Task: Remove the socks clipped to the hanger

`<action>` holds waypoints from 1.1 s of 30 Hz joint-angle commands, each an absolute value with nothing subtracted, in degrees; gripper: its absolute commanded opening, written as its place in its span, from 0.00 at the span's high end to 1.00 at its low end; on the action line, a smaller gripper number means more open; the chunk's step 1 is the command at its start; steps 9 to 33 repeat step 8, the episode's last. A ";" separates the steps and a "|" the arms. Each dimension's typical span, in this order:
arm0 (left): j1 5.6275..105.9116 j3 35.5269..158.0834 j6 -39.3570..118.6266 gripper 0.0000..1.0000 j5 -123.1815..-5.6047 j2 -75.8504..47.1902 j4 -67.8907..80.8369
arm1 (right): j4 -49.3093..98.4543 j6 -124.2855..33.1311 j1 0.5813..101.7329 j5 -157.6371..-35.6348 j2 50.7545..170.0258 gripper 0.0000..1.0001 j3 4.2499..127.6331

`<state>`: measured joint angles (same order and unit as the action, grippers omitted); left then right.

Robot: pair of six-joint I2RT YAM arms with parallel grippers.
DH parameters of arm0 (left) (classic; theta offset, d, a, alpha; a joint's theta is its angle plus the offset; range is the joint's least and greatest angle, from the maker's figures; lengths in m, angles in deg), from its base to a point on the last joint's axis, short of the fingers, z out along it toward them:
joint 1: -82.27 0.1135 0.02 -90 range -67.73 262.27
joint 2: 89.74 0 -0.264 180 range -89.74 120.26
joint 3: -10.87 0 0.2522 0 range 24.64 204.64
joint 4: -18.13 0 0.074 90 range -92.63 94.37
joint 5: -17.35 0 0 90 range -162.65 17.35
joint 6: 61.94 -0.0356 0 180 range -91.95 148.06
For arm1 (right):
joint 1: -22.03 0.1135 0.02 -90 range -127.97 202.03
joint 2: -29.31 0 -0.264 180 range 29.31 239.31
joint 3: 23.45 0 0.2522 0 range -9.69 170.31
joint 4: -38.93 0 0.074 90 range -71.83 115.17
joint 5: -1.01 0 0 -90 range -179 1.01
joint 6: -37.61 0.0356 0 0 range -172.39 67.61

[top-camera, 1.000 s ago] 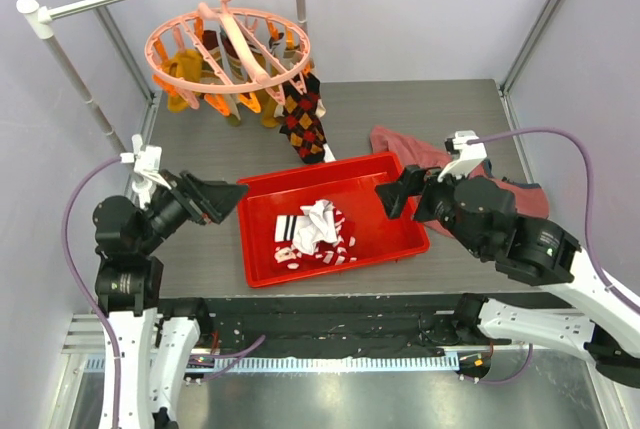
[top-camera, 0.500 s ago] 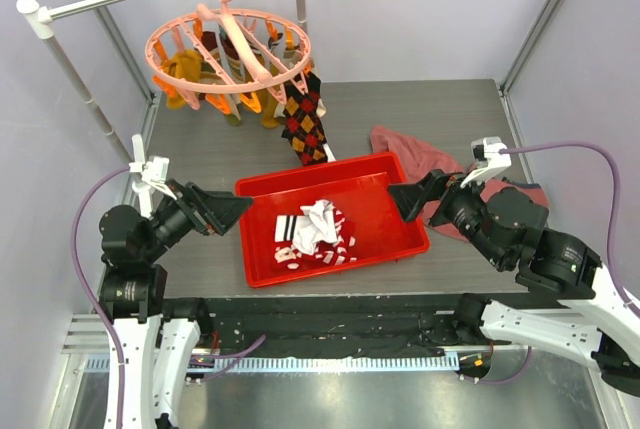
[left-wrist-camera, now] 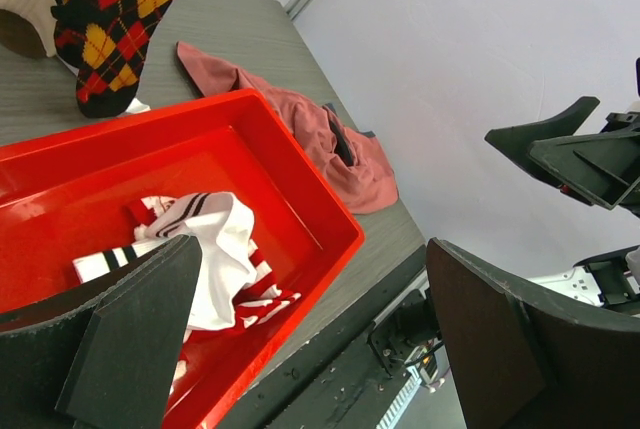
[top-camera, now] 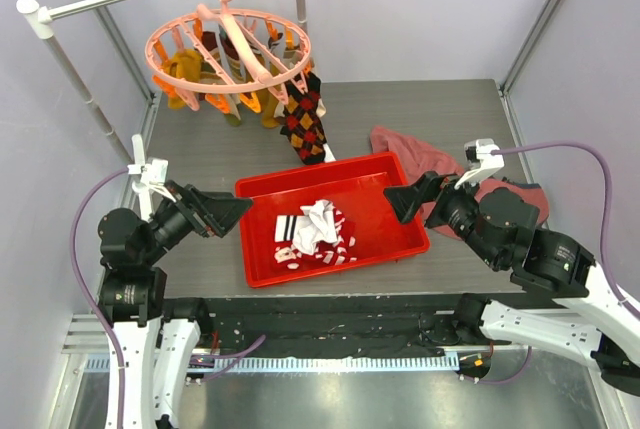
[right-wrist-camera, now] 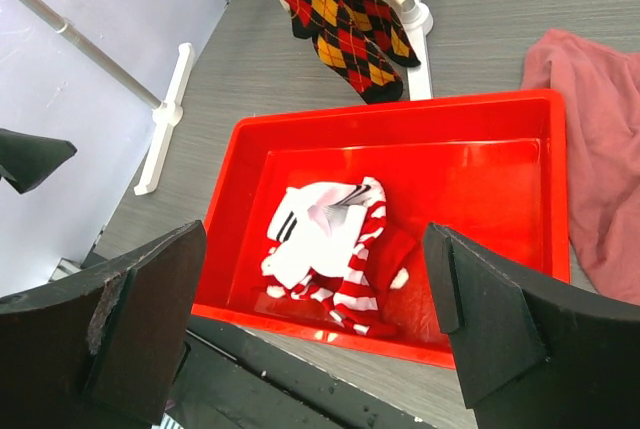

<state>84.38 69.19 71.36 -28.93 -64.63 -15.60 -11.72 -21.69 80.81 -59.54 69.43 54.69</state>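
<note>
Right gripper (top-camera: pixel 400 201) almost still (jaws wide); socks (top-camera: pixel 315 231) heaped in tray (top-camera: pixel 375 214)

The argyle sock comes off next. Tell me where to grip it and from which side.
Grip the argyle sock by its free lower half, from the near side: it hangs straight down off the hanger's near rim, clipped only at the top.

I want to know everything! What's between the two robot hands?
In the top view, a red tray holding loose socks lies between the left gripper and the right gripper.
</note>
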 commanded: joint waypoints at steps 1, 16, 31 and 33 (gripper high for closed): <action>84.20 70.69 72.00 0.00 -28.01 -65.04 -14.00 | -9.46 -20.05 80.74 -59.29 69.21 0.00 54.73; 84.20 70.51 72.00 0.00 -28.09 -65.04 -13.91 | -9.55 -19.26 80.83 -58.76 69.13 0.00 54.73; 84.20 70.51 72.00 0.00 -28.09 -65.04 -13.91 | -9.55 -19.26 80.83 -58.76 69.13 0.00 54.73; 84.20 70.51 72.00 0.00 -28.09 -65.04 -13.91 | -9.55 -19.26 80.83 -58.76 69.13 0.00 54.73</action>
